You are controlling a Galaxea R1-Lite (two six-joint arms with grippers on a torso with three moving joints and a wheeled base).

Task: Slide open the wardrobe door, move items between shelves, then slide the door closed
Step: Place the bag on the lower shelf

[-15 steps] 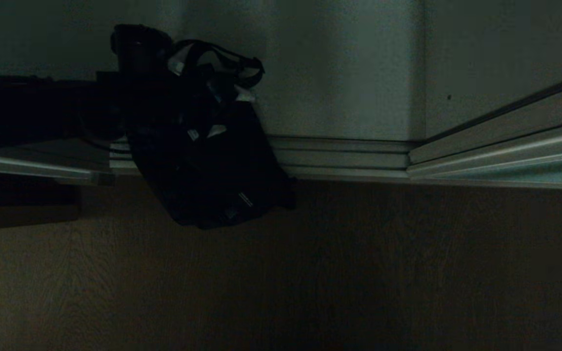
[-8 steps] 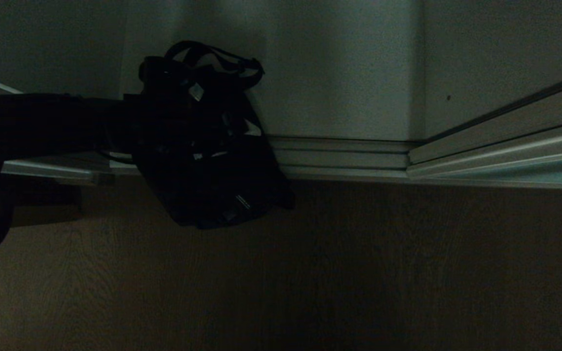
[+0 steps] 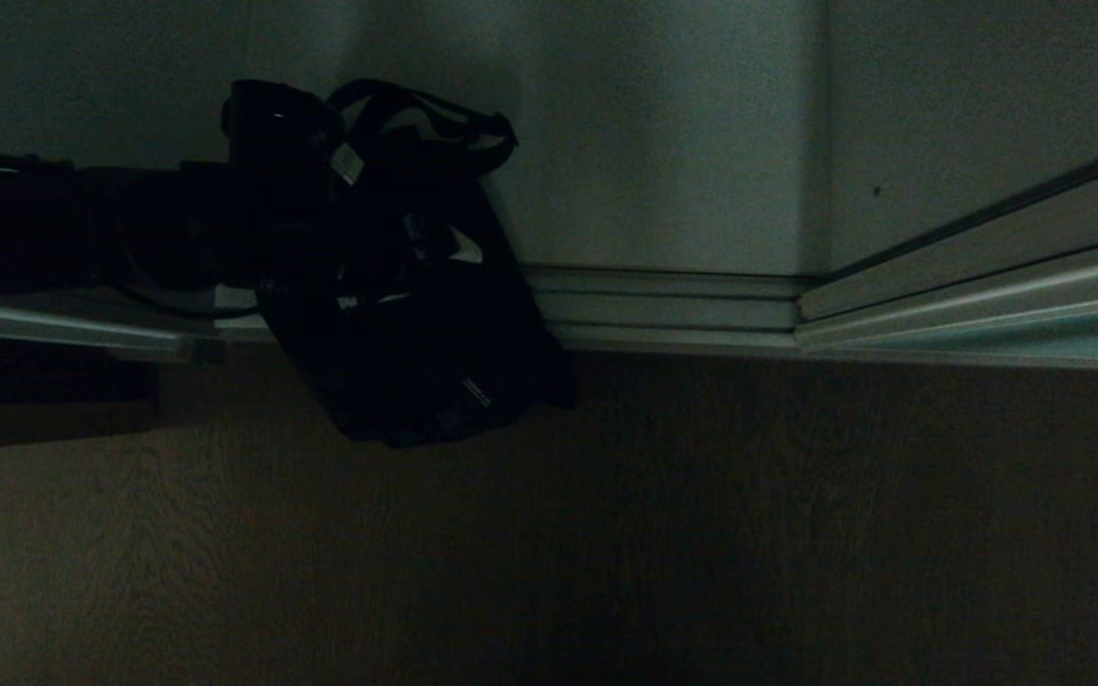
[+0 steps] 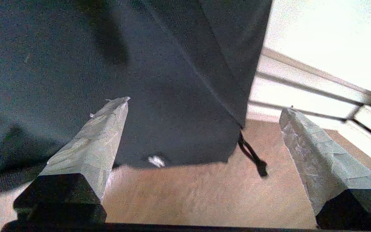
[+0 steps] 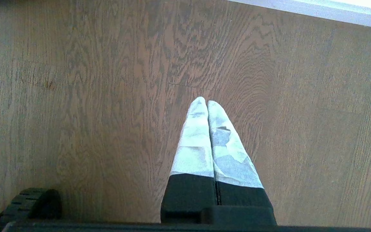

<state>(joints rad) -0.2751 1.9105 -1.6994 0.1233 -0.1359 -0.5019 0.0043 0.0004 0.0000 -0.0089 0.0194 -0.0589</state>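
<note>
A: Where does the black bag (image 3: 416, 353) lie?
B: On the wooden floor (image 3: 701, 534), at about ten o'clock in the head view, its upper part leaning on the pale wardrobe front (image 3: 663, 143) above the silver floor track (image 3: 663, 310). Its strap (image 3: 435, 114) loops at the top.

A: And the left gripper (image 4: 204, 106)?
B: Its arm reaches in from nine o'clock, level, dark against the bag. In the left wrist view the jaws stand wide and hold nothing; one taped finger (image 4: 92, 145) lies over the bag's fabric, the other (image 4: 320, 154) beside it, over the floor.

A: The right gripper (image 5: 207, 103)?
B: Parked over bare floor, jaws pressed together, empty.
</note>
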